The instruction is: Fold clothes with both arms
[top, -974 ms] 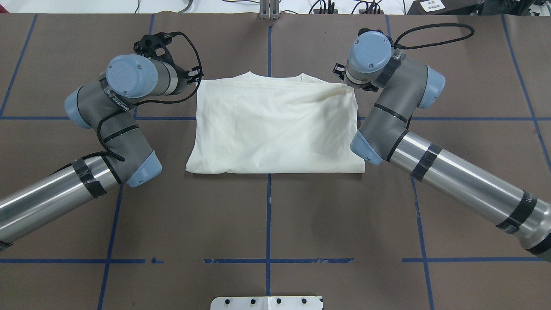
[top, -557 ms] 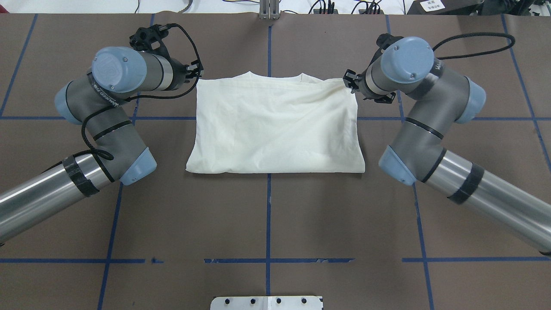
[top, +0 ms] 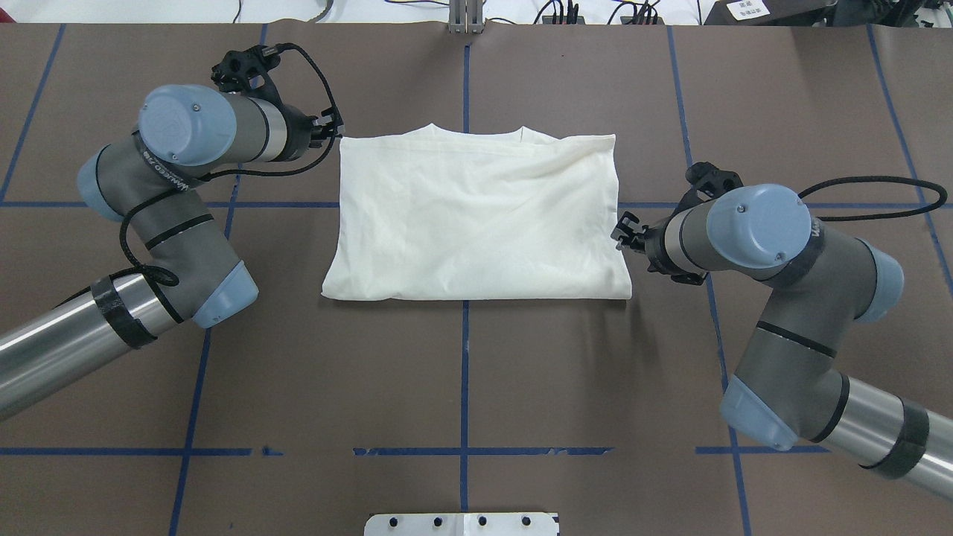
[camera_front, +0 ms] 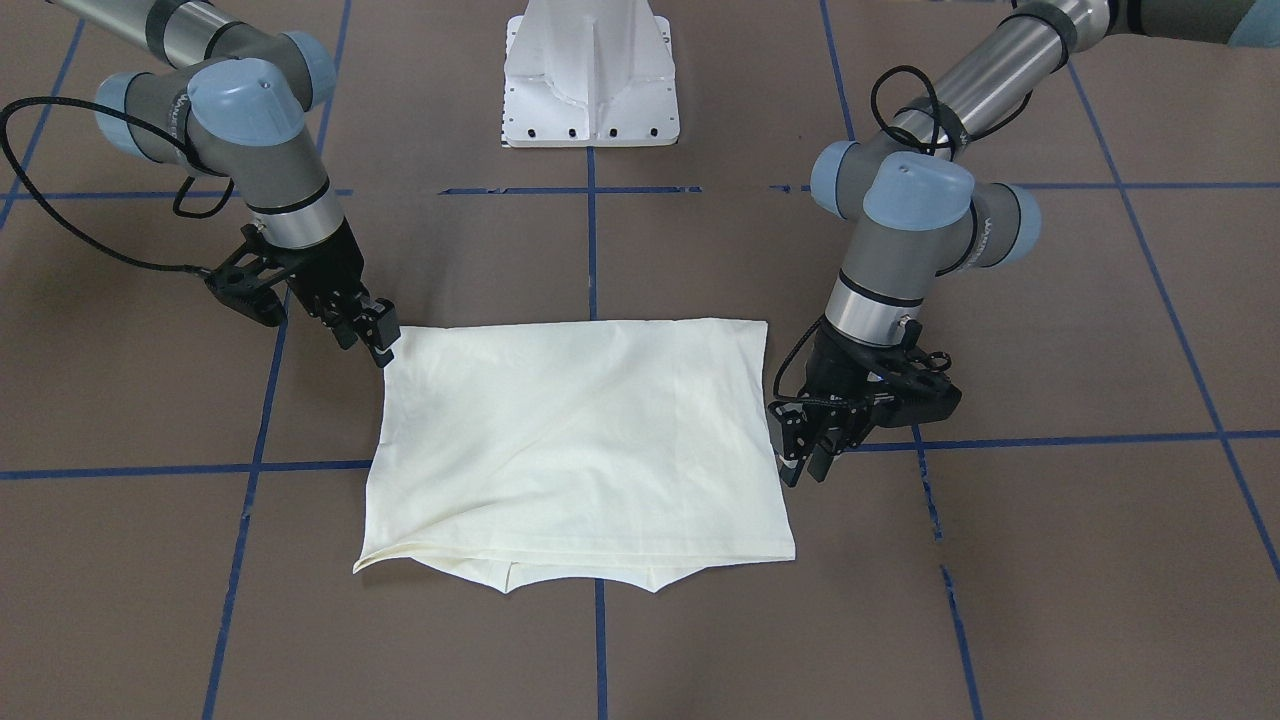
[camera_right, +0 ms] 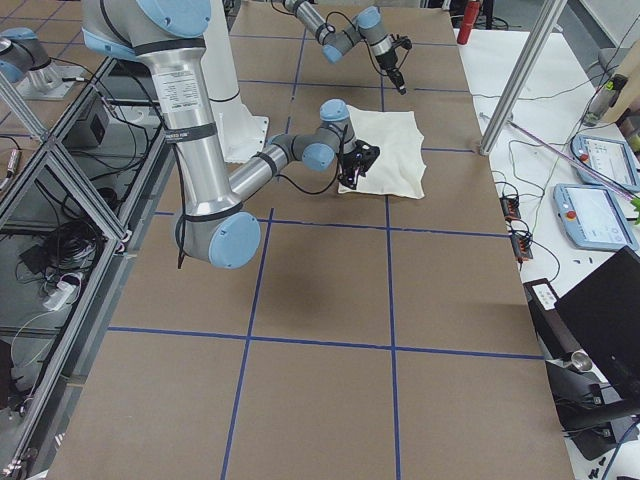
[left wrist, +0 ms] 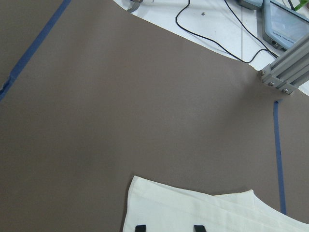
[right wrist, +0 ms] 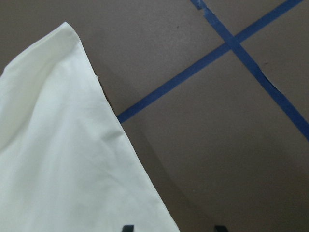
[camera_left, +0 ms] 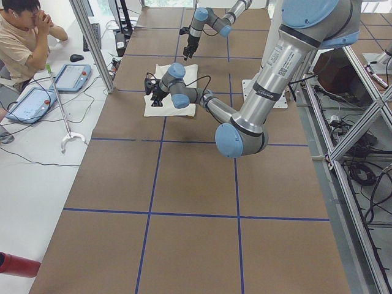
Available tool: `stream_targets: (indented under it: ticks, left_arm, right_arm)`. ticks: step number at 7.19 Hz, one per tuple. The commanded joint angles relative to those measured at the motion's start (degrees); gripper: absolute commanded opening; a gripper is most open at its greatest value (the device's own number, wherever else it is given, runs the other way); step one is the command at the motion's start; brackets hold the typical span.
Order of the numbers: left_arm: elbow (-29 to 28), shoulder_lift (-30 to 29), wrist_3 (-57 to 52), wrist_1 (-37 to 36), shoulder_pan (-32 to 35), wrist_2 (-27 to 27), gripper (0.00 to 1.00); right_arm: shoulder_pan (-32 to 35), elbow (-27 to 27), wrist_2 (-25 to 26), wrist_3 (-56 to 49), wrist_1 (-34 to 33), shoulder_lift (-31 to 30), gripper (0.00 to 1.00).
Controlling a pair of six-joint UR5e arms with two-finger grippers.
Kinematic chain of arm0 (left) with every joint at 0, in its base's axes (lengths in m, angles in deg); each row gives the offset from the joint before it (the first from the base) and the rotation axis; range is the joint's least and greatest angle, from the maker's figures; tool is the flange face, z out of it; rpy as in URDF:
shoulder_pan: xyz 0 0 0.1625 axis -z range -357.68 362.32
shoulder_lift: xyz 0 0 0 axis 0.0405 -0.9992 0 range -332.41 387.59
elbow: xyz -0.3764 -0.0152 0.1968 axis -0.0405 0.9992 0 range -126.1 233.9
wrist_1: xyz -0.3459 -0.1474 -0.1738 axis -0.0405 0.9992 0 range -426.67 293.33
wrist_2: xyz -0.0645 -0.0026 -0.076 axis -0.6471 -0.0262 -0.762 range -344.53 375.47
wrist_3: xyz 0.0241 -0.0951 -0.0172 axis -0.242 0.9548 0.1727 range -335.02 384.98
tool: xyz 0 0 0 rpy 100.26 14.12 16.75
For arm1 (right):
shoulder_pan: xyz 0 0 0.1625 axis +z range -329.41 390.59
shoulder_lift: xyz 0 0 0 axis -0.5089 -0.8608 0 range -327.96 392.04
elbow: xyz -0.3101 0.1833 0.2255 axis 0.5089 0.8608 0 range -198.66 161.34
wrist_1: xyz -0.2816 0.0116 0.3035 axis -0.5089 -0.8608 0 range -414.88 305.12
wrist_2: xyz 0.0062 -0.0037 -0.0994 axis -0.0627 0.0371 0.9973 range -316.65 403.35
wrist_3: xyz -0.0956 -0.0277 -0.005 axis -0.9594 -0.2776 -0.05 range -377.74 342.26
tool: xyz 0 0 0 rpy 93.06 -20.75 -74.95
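The cream shirt [top: 476,216] lies folded flat on the brown table, plain side up, neckline at the far edge. My left gripper [top: 333,131] hovers open just off its far-left corner. In the front view the left gripper [camera_front: 805,462] hangs above the shirt's [camera_front: 580,440] side edge. In the left wrist view the shirt corner [left wrist: 203,212] lies by the spread fingertips [left wrist: 140,228]. My right gripper [top: 624,234] is open beside the shirt's right edge, toward its near corner. In the right wrist view the edge of the cloth [right wrist: 58,159] runs past one fingertip [right wrist: 127,228]. Neither gripper holds anything.
Blue tape lines [top: 464,372] grid the table. The white pedestal base [camera_front: 590,70] stands at the robot's side. In the exterior left view, a person [camera_left: 21,37] sits at the far edge beside tablets [camera_left: 70,76] and an aluminium post [camera_left: 92,43].
The right gripper left the shirt's far-right corner and moved toward the robot along the right edge. The left arm drew back slightly to the left. The shirt stayed put.
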Motion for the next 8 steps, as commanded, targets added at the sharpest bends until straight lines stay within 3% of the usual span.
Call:
stream_targets:
  ticks: [1, 3, 4, 5, 8]
  left_arm:
    - [-0.02, 0.23, 0.05, -0.07, 0.00, 0.10, 0.44]
    - [-0.02, 0.58, 0.05, 0.01, -0.09, 0.27, 0.44]
    - [-0.02, 0.76, 0.05, 0.01, -0.09, 0.36, 0.44]
    - [-0.02, 0.76, 0.05, 0.01, -0.09, 0.36, 0.44]
    - [-0.02, 0.85, -0.04, 0.01, 0.00, 0.45, 0.44]
  right_arm:
    - [-2.66, 0.75, 2.03, 0.57, 0.06, -0.17, 0.63]
    - [-3.37, 2.77, 2.03, 0.57, 0.32, 0.54, 0.58]
    - [-3.29, 2.87, 2.03, 0.57, 0.32, 0.54, 0.40]
    - [-3.29, 2.78, 2.03, 0.39, 0.41, 0.45, 0.00]
    - [-3.37, 2.34, 1.86, 0.04, 0.58, 0.54, 0.00]
